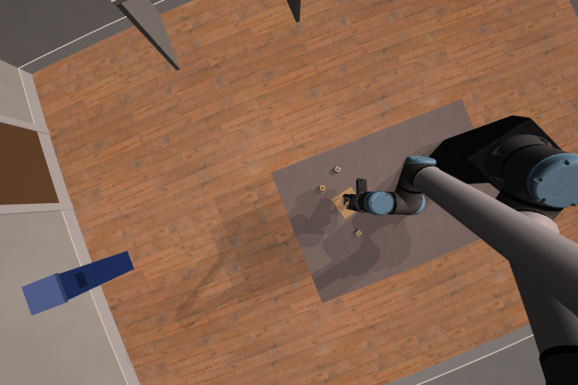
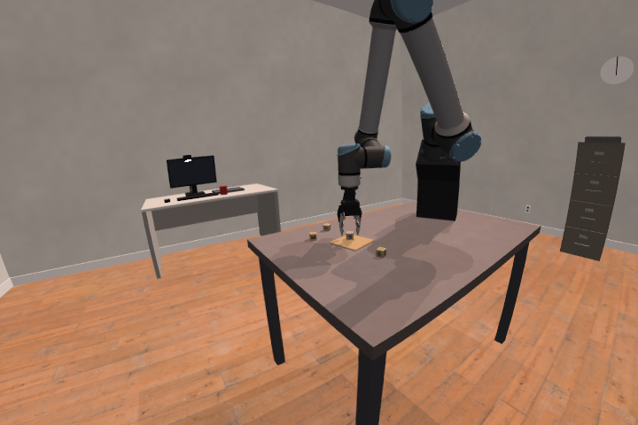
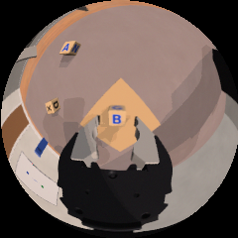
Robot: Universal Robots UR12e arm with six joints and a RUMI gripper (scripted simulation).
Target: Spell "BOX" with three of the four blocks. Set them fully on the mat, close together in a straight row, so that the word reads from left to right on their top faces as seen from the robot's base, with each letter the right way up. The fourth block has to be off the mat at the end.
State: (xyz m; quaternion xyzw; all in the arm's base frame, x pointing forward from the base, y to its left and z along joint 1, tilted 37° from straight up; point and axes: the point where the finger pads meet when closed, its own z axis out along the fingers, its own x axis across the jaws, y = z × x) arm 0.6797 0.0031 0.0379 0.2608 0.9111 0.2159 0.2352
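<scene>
My gripper (image 1: 346, 201) (image 2: 350, 230) (image 3: 117, 116) is partly open, pointing down over the mat (image 1: 344, 213) (image 2: 338, 242) (image 3: 121, 89). The B block (image 2: 349, 235) (image 3: 117, 117) sits on the mat below and between the open fingers, with gaps on both sides; my gripper covers it in the top view. The X block (image 1: 322, 188) (image 2: 313, 236) (image 3: 52, 105) lies off the mat toward the table's far end. The block with a blue A (image 1: 337, 169) (image 2: 326, 227) (image 3: 69, 48) lies beyond one side. A greenish block (image 1: 357, 233) (image 2: 380, 252) lies off the opposite side, its letter too small to read.
The blocks and mat rest on a grey table (image 1: 444, 122) (image 2: 490, 235). The robot's black base (image 2: 437, 190) stands at one end of it. A white desk (image 2: 154, 202) with a monitor and a filing cabinet (image 2: 592, 200) stand away from the table.
</scene>
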